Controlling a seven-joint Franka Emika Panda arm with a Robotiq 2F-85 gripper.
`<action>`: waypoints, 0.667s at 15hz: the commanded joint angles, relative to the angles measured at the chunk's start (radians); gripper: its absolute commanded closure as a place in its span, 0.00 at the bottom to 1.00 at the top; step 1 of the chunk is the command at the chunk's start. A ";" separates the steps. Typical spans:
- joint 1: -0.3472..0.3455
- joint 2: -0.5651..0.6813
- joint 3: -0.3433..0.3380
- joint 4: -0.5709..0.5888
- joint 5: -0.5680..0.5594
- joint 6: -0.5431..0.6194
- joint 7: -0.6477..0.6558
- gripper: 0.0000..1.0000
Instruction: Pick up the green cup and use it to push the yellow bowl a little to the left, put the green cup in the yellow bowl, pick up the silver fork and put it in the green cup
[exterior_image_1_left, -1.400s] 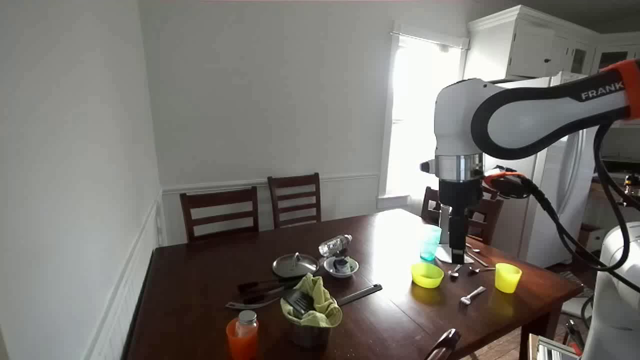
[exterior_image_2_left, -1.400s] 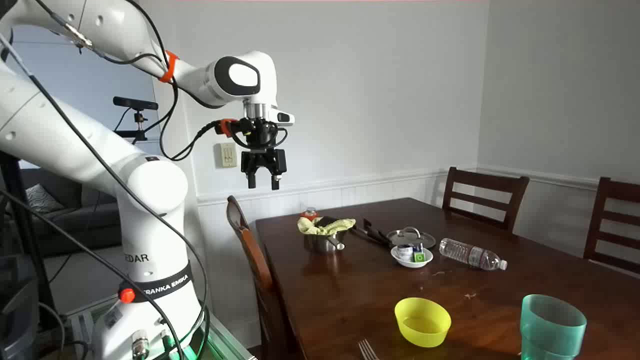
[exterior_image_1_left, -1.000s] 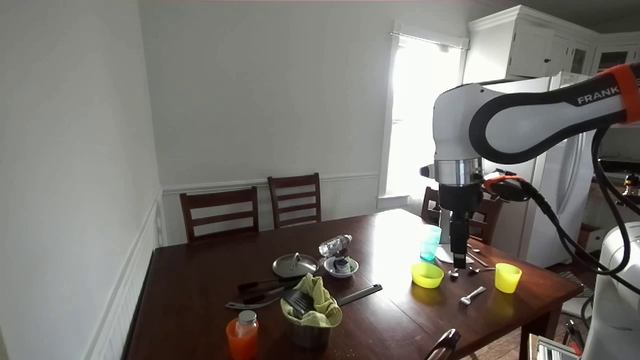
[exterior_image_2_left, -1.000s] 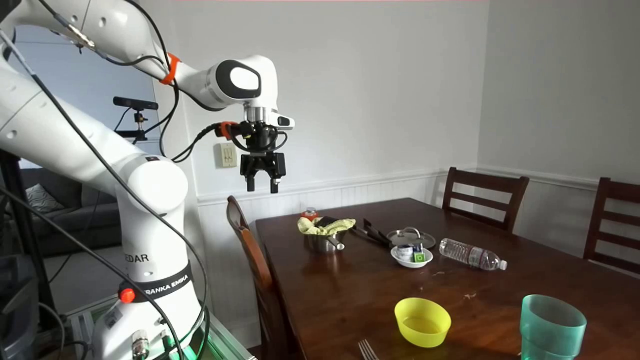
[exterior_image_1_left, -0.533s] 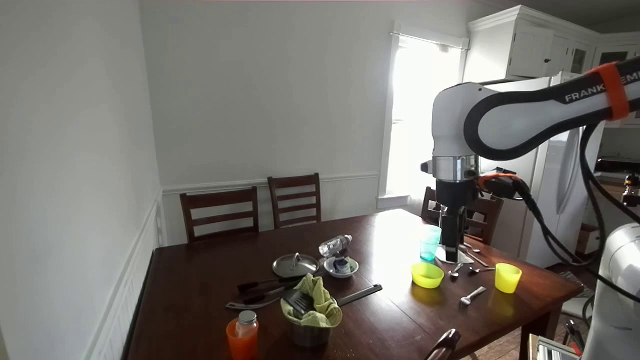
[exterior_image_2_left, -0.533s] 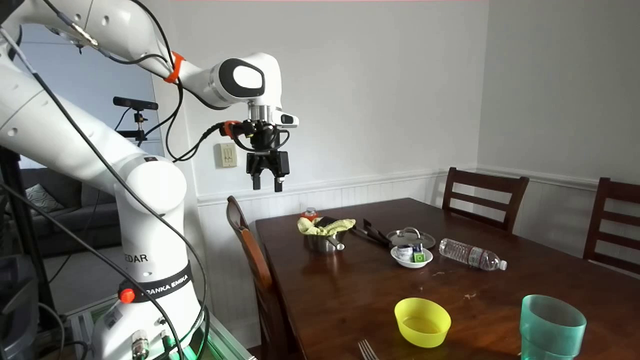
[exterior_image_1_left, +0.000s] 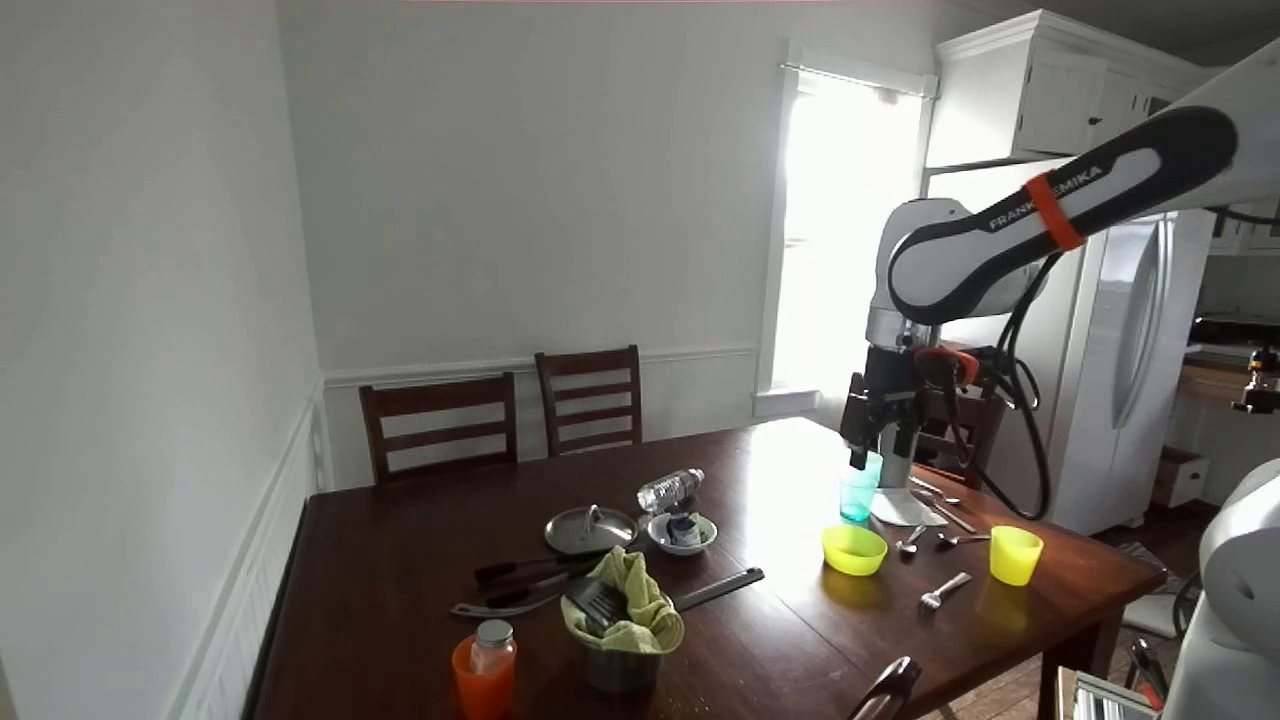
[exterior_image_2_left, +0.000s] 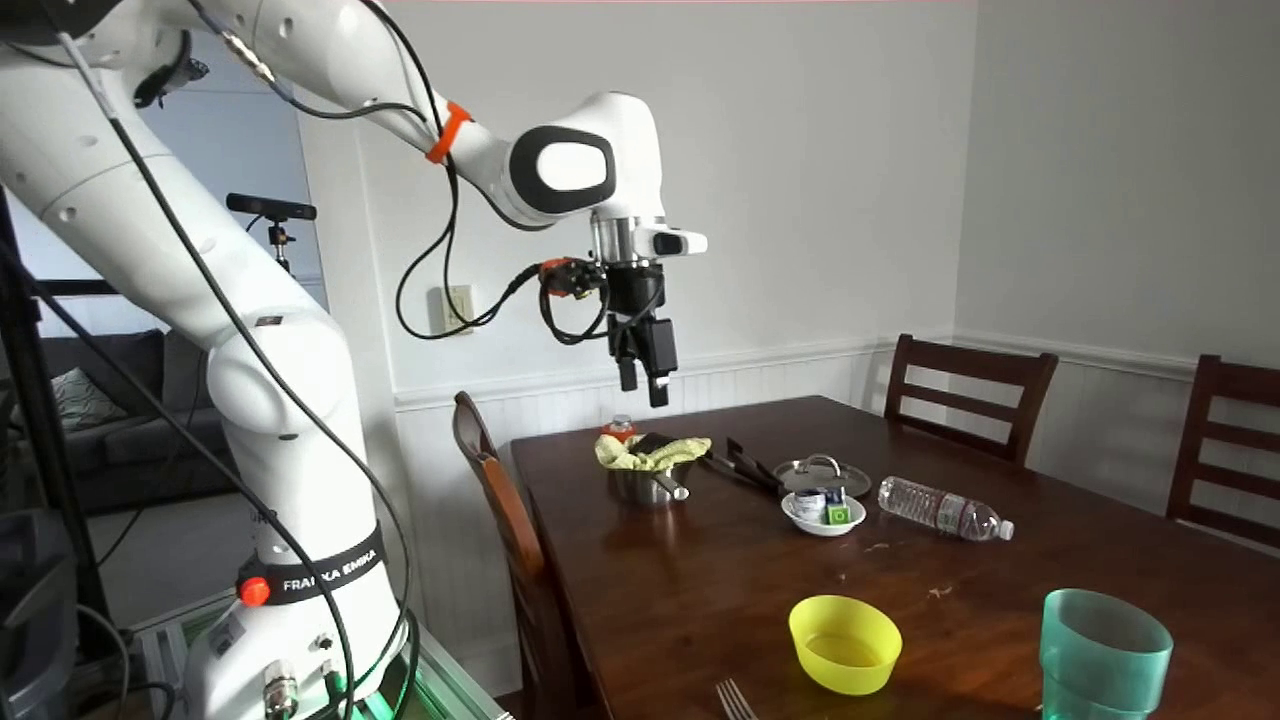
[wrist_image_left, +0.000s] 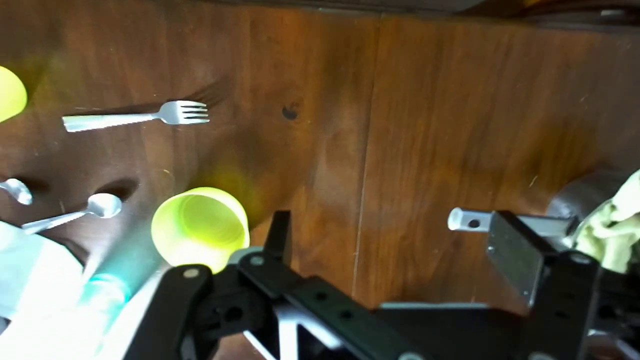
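The green cup, teal and translucent, stands upright on the table in both exterior views (exterior_image_1_left: 860, 490) (exterior_image_2_left: 1106, 655). It is washed out by glare in the wrist view (wrist_image_left: 104, 294). The yellow bowl (exterior_image_1_left: 855, 558) sits beside it, upright and empty (exterior_image_2_left: 845, 650) (wrist_image_left: 200, 222). The silver fork (exterior_image_1_left: 945, 592) lies flat near the table edge; it shows whole in the wrist view (wrist_image_left: 172, 113) and only its tines in an exterior view (exterior_image_2_left: 735, 700). My gripper (exterior_image_2_left: 643, 392) is open and empty, high above the table, fingers down; its fingers are wide apart in the wrist view (wrist_image_left: 390, 235).
A yellow cup (exterior_image_1_left: 1016, 556) stands near the table edge. Spoons (exterior_image_1_left: 910, 541) and a white sheet (exterior_image_1_left: 905, 508) lie by the green cup. A pot with a cloth (exterior_image_1_left: 620, 668), white bowl (exterior_image_2_left: 822, 525), bottle (exterior_image_2_left: 945, 510), lid (exterior_image_1_left: 590, 532) and orange cup (exterior_image_1_left: 485, 690) are farther along.
The arm has swung out over the table, toward the right in an exterior view, and the gripper has turned about its vertical axis and dropped slightly. The table objects have not moved.
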 joint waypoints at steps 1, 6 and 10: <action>-0.061 0.177 -0.055 0.094 0.011 0.130 0.077 0.00; -0.131 0.324 -0.105 0.174 0.018 0.274 0.212 0.00; -0.193 0.404 -0.138 0.213 -0.028 0.399 0.312 0.00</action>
